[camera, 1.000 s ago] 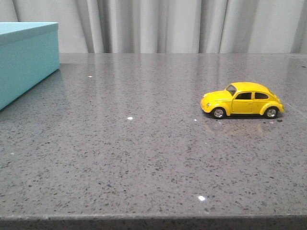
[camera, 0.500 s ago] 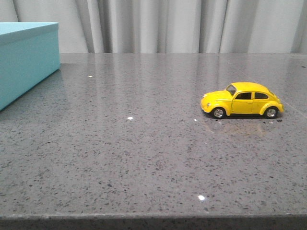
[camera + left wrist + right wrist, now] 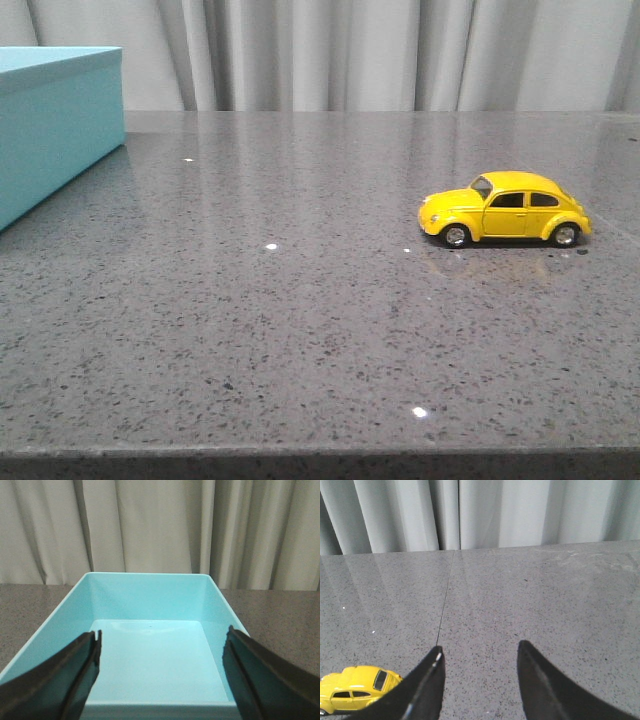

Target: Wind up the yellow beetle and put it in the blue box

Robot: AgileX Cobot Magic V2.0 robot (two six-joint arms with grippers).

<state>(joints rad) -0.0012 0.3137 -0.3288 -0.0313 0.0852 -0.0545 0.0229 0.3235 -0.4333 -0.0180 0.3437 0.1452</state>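
The beetle (image 3: pixel 505 209) (glossy yellow, rounded shell, dark windows, silver hubs) sits upright on the speckled grey stone bench (image 3: pixel 300 320), at the right side, nose pointing left. The box (image 3: pixel 55 125), matte turquoise w/ flat plain walls, stands well apart at the far left; seen from the left wrist it's open-topped, smooth pale floor. Left tool (image 3: pixel 160 672) spread wide over the box. Right tool (image 3: pixel 480 682) spread too, nothing between its dark tapered fingers (image 3: pixel 427 682), beetle just beside one.

Lab-like test setup: bare speckled grey countertop (image 3: pixel 300 330), plain grey curtain (image 3: pixel 350 50) backdrop.
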